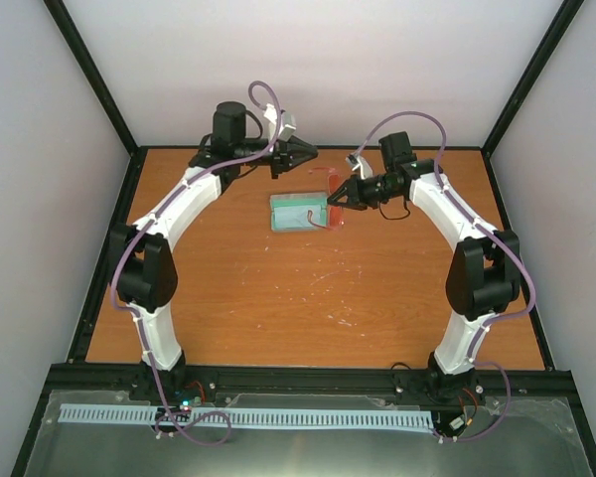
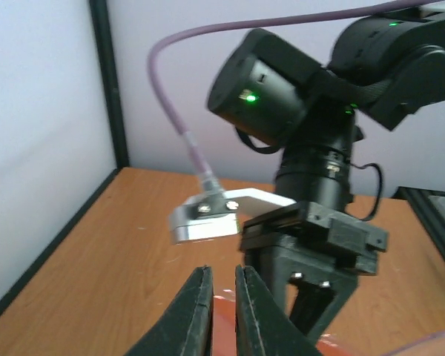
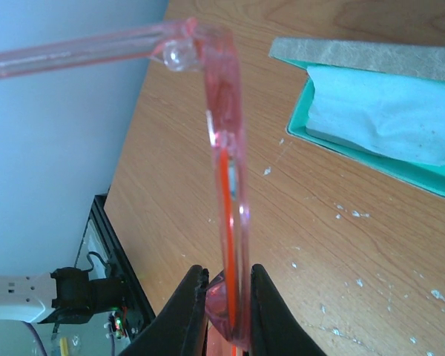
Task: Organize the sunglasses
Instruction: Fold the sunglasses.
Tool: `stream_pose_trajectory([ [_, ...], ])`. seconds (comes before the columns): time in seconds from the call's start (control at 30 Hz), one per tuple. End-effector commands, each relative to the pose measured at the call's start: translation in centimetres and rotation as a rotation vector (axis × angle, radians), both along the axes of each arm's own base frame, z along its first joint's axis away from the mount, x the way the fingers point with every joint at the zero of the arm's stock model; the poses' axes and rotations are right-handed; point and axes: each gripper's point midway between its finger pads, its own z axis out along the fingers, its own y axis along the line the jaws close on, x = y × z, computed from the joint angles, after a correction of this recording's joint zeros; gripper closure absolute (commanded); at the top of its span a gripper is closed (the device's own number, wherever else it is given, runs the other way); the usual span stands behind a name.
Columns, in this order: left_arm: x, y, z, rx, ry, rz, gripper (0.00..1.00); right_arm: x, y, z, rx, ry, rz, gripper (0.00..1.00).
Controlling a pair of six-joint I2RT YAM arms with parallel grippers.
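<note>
The sunglasses (image 1: pixel 335 206), with a translucent red-pink frame, hang well above the table at the right end of the open grey case (image 1: pixel 278 214). My right gripper (image 1: pixel 336 196) is shut on them. In the right wrist view the frame (image 3: pixel 226 148) stands edge-on between the fingers of that gripper (image 3: pixel 226 268), and one arm sticks out to the left. My left gripper (image 1: pixel 311 153) hovers behind the case, its jaws (image 2: pixel 222 271) shut to a thin slit. A red strip of the sunglasses (image 2: pixel 224 330) shows through that slit. Whether it touches them I cannot tell.
The case's teal lining (image 3: pixel 297 130) holds a light blue cloth (image 3: pixel 378 111). The right arm's wrist (image 2: pixel 319 237) fills the left wrist view, close in front. Black frame posts and white walls close in the wooden table (image 1: pixel 308 298) at the back and sides.
</note>
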Motion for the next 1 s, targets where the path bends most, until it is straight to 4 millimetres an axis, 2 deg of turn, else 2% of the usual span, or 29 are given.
stream_pose_trajectory([
  [0.0,-2.4,-1.2,0.1,-0.030,0.034,-0.107,0.88,0.6,1.0,1.4,0.057,-0.030,0.020,0.97],
  [0.1,-3.5,-1.8,-0.6,-0.027,0.063,-0.136,0.88,0.7,1.3,1.8,0.066,-0.037,0.029,0.97],
  [0.33,-5.6,-2.9,-1.9,-0.022,0.087,-0.181,0.88,0.9,2.4,4.3,0.109,-0.077,0.043,0.97],
  [0.53,-6.3,-3.9,-3.0,-0.012,0.090,-0.198,0.88,0.4,4.1,6.9,0.155,-0.114,0.082,0.97],
  [0.67,-6.1,-4.1,-3.6,0.010,0.077,-0.177,0.88,0.0,4.0,6.9,0.134,-0.114,0.072,0.97],
  [0.77,-3.9,-3.0,-3.2,0.052,0.039,-0.055,0.88,0.4,2.8,5.1,0.062,-0.103,0.024,0.97],
  [0.83,-0.5,-0.2,-2.3,0.060,0.004,0.106,0.84,0.4,1.8,3.9,0.040,-0.086,0.002,0.97],
  [0.9,3.0,3.7,-0.7,0.033,-0.022,0.249,0.74,0.5,0.9,2.8,0.017,-0.074,-0.014,0.97],
  [0.97,5.5,7.3,1.3,0.014,-0.050,0.343,0.65,0.8,-0.2,1.7,-0.019,-0.054,-0.040,0.97],
])
